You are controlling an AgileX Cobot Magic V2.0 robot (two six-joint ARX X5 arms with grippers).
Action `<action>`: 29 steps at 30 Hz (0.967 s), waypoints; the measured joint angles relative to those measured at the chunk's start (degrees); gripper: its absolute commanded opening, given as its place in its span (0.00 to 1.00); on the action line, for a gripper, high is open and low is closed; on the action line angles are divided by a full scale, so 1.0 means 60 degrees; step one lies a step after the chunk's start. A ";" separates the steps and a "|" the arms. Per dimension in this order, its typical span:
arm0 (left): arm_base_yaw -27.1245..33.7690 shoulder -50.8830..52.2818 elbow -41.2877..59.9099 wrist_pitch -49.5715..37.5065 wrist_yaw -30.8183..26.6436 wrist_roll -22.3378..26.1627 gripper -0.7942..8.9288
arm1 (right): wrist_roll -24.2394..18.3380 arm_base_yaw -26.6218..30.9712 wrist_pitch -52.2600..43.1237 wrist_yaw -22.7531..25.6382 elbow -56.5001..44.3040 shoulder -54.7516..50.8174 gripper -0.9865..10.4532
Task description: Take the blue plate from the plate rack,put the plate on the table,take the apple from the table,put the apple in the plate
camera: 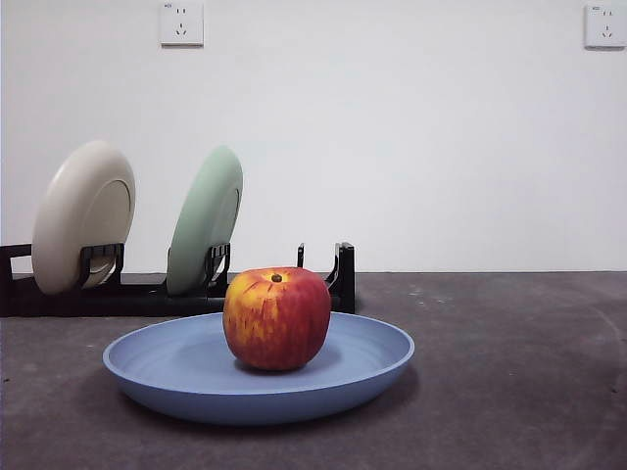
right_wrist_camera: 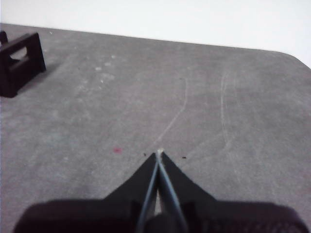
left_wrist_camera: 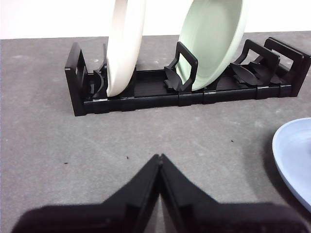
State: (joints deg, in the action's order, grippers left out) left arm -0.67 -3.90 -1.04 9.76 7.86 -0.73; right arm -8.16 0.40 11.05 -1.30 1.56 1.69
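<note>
The red and yellow apple [camera: 277,318] sits upright in the middle of the blue plate [camera: 176,372], which lies flat on the dark grey table [camera: 519,372] in front of the black plate rack [camera: 59,294]. An edge of the blue plate [left_wrist_camera: 294,155] also shows in the left wrist view. My left gripper [left_wrist_camera: 159,158] is shut and empty, held above the table facing the plate rack [left_wrist_camera: 146,94]. Over bare table my right gripper [right_wrist_camera: 159,154] is shut and empty, with one end of the plate rack [right_wrist_camera: 19,60] off to its side. Neither arm shows in the front view.
A cream plate [camera: 83,215] and a pale green plate [camera: 206,220] stand upright in the rack's slots. They show as the cream plate [left_wrist_camera: 124,43] and green plate [left_wrist_camera: 214,39] in the left wrist view. A white wall with two sockets stands behind.
</note>
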 measured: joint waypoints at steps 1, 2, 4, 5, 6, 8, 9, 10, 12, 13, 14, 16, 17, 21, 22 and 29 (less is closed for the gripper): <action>0.0000 0.0000 0.0000 0.0000 -0.0004 0.0000 0.08 | -0.0007 0.0000 0.0007 0.0025 0.0000 -0.0029 0.09; 0.0000 0.0000 0.0000 0.0004 -0.0004 0.0000 0.08 | -0.0033 0.0000 0.0004 0.0044 0.0000 -0.0055 0.09; 0.0000 0.0000 0.0000 0.0000 -0.0004 0.0000 0.08 | -0.0076 0.0000 0.0004 0.0073 0.0000 -0.0124 0.09; 0.0000 0.0000 0.0000 0.0004 0.0000 0.0000 0.08 | -0.0084 0.0000 0.0004 0.0076 0.0000 -0.0153 0.09; 0.0000 0.0000 0.0000 0.0000 -0.0004 0.0000 0.08 | -0.0106 0.0000 0.0000 0.0084 0.0000 -0.0171 0.09; 0.0000 0.0000 0.0000 0.0000 -0.0004 0.0000 0.08 | -0.0113 0.0000 0.0004 0.0127 0.0000 -0.0175 0.09; 0.0000 0.0000 0.0000 0.0000 -0.0004 0.0000 0.08 | -0.0113 0.0000 0.0004 0.0149 0.0000 -0.0175 0.09; 0.0000 0.0000 0.0000 0.0000 0.0000 0.0000 0.08 | -0.0113 0.0000 0.0004 0.0153 0.0000 -0.0178 0.09; 0.0000 0.0000 0.0000 0.0000 -0.0004 0.0000 0.08 | -0.0117 0.0000 0.0004 0.0157 0.0000 -0.0178 0.09; 0.0000 0.0000 0.0000 0.0000 -0.0004 0.0000 0.08 | -0.0117 0.0000 0.0004 0.0157 0.0000 -0.0178 0.09; 0.0000 0.0000 0.0000 0.0000 -0.0004 0.0000 0.08 | -0.0117 0.0000 0.0000 0.0157 0.0000 -0.0178 0.09; 0.0000 0.0000 0.0000 0.0000 0.0000 0.0000 0.08 | -0.0113 0.0000 0.0000 0.0160 0.0000 -0.0178 0.09; 0.0000 0.0000 0.0000 0.0000 -0.0004 0.0000 0.08 | -0.0117 0.0000 0.0004 0.0160 0.0000 -0.0178 0.09; 0.0000 0.0000 0.0000 0.0000 -0.0004 0.0000 0.08 | -0.0117 0.0000 0.0004 0.0171 0.0000 -0.0178 0.09; 0.0000 0.0000 0.0000 0.0000 -0.0004 0.0000 0.08 | -0.0117 0.0000 0.0004 0.0175 0.0000 -0.0178 0.09; 0.0000 0.0000 0.0000 0.0004 -0.0004 0.0000 0.08 | -0.0117 0.0000 0.0004 0.0175 0.0000 -0.0178 0.09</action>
State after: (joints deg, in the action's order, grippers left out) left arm -0.67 -3.90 -1.04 9.78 7.84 -0.73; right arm -8.86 0.40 11.07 -0.25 1.56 0.62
